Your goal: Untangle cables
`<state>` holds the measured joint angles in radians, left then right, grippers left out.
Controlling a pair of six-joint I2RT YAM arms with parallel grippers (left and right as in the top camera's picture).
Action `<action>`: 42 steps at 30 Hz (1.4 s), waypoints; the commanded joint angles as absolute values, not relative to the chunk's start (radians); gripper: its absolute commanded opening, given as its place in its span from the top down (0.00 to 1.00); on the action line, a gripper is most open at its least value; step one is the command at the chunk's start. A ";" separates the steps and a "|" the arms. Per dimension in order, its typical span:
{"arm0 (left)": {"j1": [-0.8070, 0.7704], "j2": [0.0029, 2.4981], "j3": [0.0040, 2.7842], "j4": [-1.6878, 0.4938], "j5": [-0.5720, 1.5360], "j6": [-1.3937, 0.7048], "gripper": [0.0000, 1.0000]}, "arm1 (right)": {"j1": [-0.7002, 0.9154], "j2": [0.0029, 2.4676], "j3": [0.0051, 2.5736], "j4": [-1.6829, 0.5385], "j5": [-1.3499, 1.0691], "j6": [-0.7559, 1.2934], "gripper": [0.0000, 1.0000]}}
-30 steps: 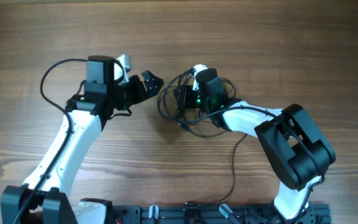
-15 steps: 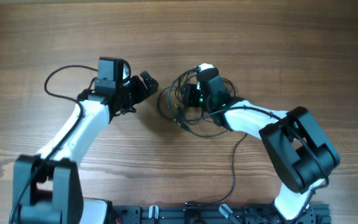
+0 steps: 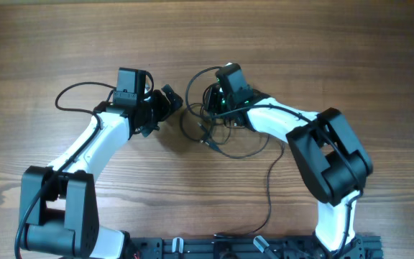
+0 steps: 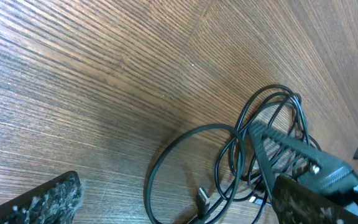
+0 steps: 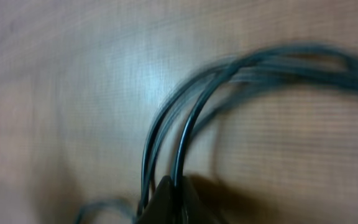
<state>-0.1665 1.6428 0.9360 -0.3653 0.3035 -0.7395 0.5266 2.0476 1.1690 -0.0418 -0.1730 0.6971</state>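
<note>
Although the right wrist view is blurred, the nearest fact reads well enough: the right gripper (image 5: 166,198) has its dark fingertips pressed together at the bottom of the frame. One strand of the thin black cables (image 5: 182,130) runs straight into that pinch, so it looks closed on just one cord. That is the first risk, in my judgement. A pull on a single strand could cinch the knot instead of opening it, and cords this thin could also slide out of the grip.

Just beyond, the tangle lies on the brown wooden table (image 3: 351,43) between the two arms. One wide loop is spread toward the left, with a small grey plug tip (image 4: 202,196) at its lower edge. That tip could catch in a neighbouring loop if dragged through.

Farther out, the left gripper (image 3: 168,101) sits just beside the bundle, its fingers spread wide with nothing between them. With no anchor there, a lift by the right arm would likely carry the whole bundle along — and the two grippers are near enough to knock together if the left closes in carelessly.

Farthest, a black lead (image 3: 269,188) runs from the right arm toward the base; a loose loop lies close to it and could snag.
</note>
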 commanded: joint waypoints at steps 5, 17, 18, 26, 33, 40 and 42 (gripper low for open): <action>-0.173 1.650 0.935 -0.362 0.366 -0.749 0.00 | 0.460 1.631 1.152 -0.089 -0.458 0.545 0.95; -0.482 1.675 0.935 -0.159 0.266 -0.545 0.00 | 0.307 1.329 1.152 -0.062 -0.701 0.420 0.95; -0.490 1.687 0.935 -0.163 0.243 -0.545 0.00 | 0.279 1.314 1.152 -0.062 -0.700 0.419 0.95; -0.479 1.871 0.935 -0.299 -0.099 -0.593 0.96 | -0.107 1.249 1.210 -0.095 -0.612 0.322 0.96; -0.196 1.887 0.935 -0.476 -0.184 -0.698 0.96 | -0.555 1.277 1.693 -0.375 -0.065 0.023 0.96; 0.043 1.889 0.935 -0.612 -0.189 -0.720 0.96 | -0.734 1.406 1.755 -0.194 0.298 0.016 0.96; 0.132 1.889 0.935 -0.626 -0.184 -0.720 0.96 | -0.735 1.471 1.755 -0.242 0.412 0.001 0.96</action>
